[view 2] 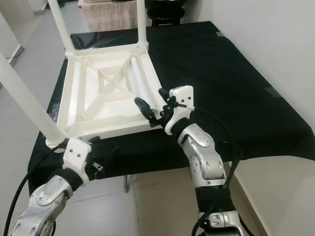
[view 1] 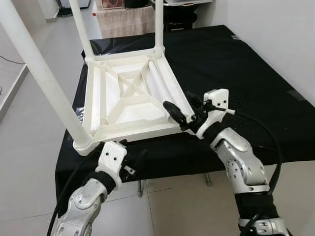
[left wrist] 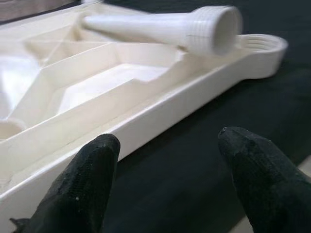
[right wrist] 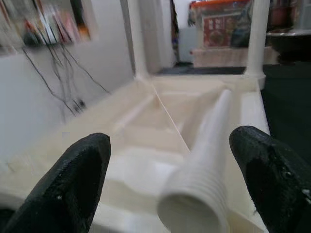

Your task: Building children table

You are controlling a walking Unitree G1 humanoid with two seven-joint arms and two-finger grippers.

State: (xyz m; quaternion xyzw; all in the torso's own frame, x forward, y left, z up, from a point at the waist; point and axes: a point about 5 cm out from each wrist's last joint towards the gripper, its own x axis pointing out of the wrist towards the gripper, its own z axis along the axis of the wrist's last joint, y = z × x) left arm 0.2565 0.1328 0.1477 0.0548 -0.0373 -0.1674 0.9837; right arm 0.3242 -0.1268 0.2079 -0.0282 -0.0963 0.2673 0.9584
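My right gripper (view 1: 183,114) hovers spread wide at the near right corner of the upturned white plastic tabletop (view 1: 129,96), its two black fingers (right wrist: 73,179) apart on either side of the threaded end of a loose table leg (right wrist: 204,160) without touching it. That loose leg lies flat inside the tabletop's ribbed underside, along its right edge, with its ribbed open mouth pointing toward me and its far end reaching toward the far right corner. My left gripper (left wrist: 170,179) is also open, fingers well apart, held low just beside the near edge of the tabletop, close to the near left corner; nothing is between its fingertips (left wrist: 85,177) except the black cloth below. The tabletop rests upside down on a black-covered table (view 1: 246,73), occupying its left half, with its cross-shaped ribs facing up. Three legs already stand upright in their corner sockets: one at the near left corner (view 1: 42,73), rising steeply past my head camera, and two at the far corners (view 1: 81,27). The near right corner socket (left wrist: 262,43) is open, just beside the loose leg's threaded end. Pale tiled floor (view 1: 29,147) surrounds the table.
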